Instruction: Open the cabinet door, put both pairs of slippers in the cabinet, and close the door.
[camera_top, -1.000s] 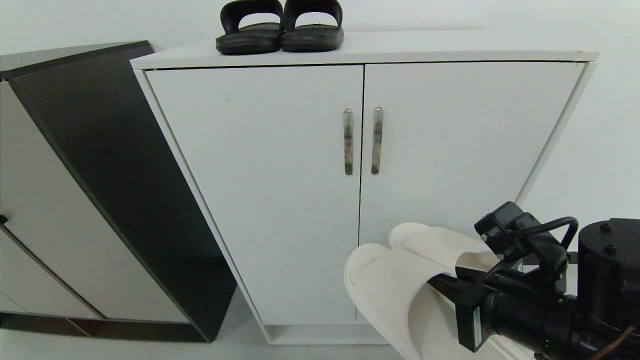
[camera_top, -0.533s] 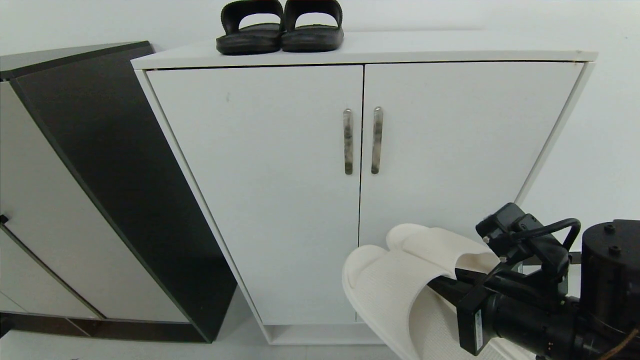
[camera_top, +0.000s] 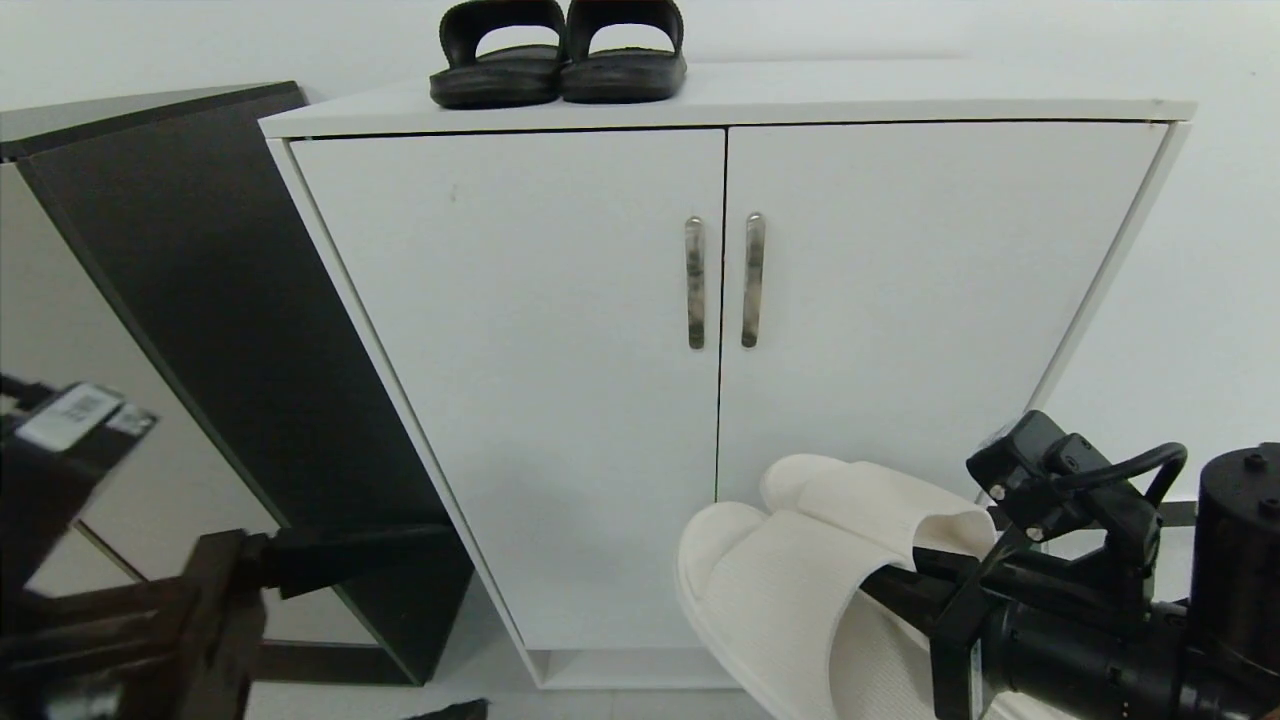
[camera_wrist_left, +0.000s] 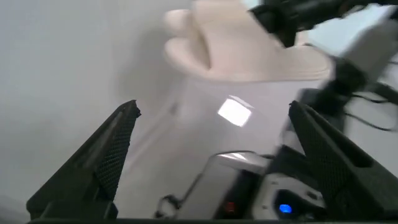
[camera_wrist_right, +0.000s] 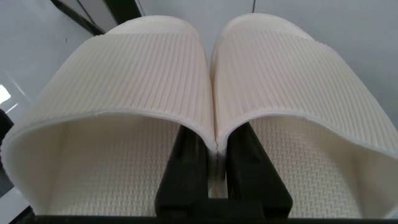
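The white cabinet (camera_top: 560, 400) stands in front of me with both doors shut and two metal handles (camera_top: 695, 283) side by side at the middle. On its top rests a pair of black slippers (camera_top: 560, 55). My right gripper (camera_wrist_right: 214, 177) is shut on the pair of white slippers (camera_top: 790, 580), pinching their two inner walls together low in front of the right door. My left gripper (camera_wrist_left: 214, 155) is open and holds nothing. It is at the lower left, one of its fingers (camera_top: 350, 555) pointing towards the cabinet's bottom left corner. The left wrist view also catches the white slippers (camera_wrist_left: 242, 46).
A dark cabinet (camera_top: 220, 350) with a pale front stands close against the white cabinet's left side. A plain white wall (camera_top: 1200, 280) rises behind and to the right. Pale floor (camera_top: 480, 670) shows below the cabinet's plinth.
My left arm has come into the head view from the lower left. The right gripper with the white slippers has sunk slightly and shifted a little right.
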